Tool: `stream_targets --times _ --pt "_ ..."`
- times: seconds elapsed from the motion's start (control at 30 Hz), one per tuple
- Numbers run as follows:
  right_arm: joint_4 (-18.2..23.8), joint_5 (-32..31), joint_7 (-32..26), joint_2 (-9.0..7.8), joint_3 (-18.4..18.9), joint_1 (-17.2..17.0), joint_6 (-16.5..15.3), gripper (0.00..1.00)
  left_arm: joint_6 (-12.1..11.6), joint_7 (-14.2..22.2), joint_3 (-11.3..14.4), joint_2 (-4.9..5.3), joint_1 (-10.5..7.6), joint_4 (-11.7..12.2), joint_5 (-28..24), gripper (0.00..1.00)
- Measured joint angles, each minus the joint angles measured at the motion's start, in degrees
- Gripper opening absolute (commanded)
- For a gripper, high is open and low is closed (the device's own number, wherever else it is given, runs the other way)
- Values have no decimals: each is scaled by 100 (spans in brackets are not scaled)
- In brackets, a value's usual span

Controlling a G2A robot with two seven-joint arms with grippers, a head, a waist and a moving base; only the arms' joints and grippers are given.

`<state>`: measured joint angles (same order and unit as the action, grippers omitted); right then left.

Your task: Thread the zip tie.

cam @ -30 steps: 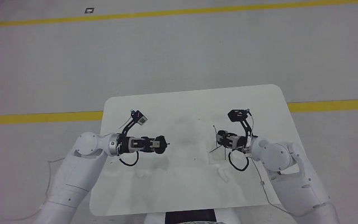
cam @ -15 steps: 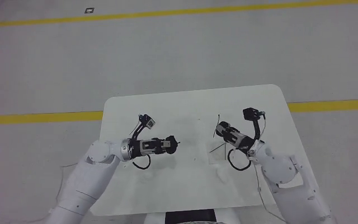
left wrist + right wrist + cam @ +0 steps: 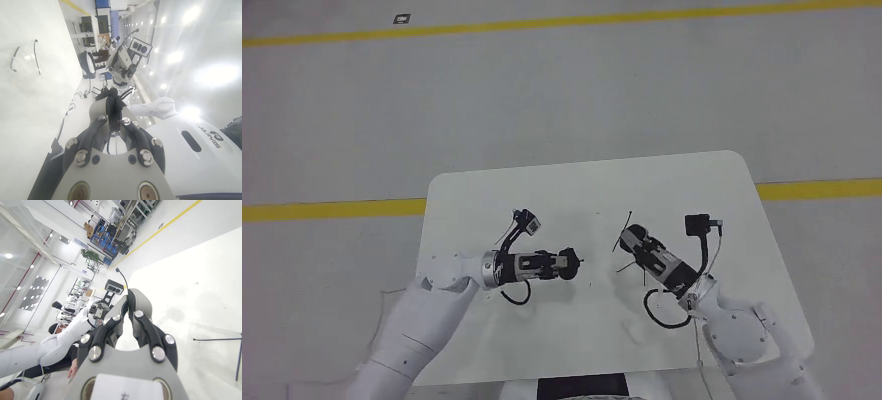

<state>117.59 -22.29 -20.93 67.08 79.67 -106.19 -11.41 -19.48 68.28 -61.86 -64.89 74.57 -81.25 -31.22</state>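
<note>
ok so both arms are up over the white worktop (image 3: 692,190), tools pointed at each other with a gap between them. i'm placing everything off the clear bag (image 3: 24,62) that lies flat on the worktop.

the right tool (image 3: 129,295) is clenched on the zip tie (image 3: 124,279), gripping the strap partway along. it hangs in the air just past the bag's far edge, the edge away from the robot. the free stretch of strap sticks out beyond the fingertips with a slight curve and ends in the small head, pointing away from the bag. the tie is clear of the worktop and well apart from the other tool.

the left tool (image 3: 110,96) is near the bag on its left side, off the surface too, fingers pinched tight together. there's crumpled black stuff squeezed between the pads, and in the top view a tiny dark tip pokes out toward the right tool. honestly i can't tell if that's an actual thing it's holding or just the pad covering.

inside the bag there are at least two spare ties (image 3: 217,339), thin black ones lying flat, one set at an angle to the other.
</note>
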Motion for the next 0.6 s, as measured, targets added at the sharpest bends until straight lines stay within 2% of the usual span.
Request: stream_targets --times 0.27,0.33,0.43,0.6 --pt "-5 96 74 9 -31 11 -10 0 0 -33 9 1 11 -16 15 0" --pt "19 183 292 21 -87 2 -164 0 0 -199 76 -10 67 -75 41 0" --pt "53 -43 741 38 -190 -115 -394 0 0 -356 89 -36 118 -141 -7 0" --pt "62 -427 1350 61 -361 -308 -609 0 0 -491 69 -124 132 -114 -45 0"
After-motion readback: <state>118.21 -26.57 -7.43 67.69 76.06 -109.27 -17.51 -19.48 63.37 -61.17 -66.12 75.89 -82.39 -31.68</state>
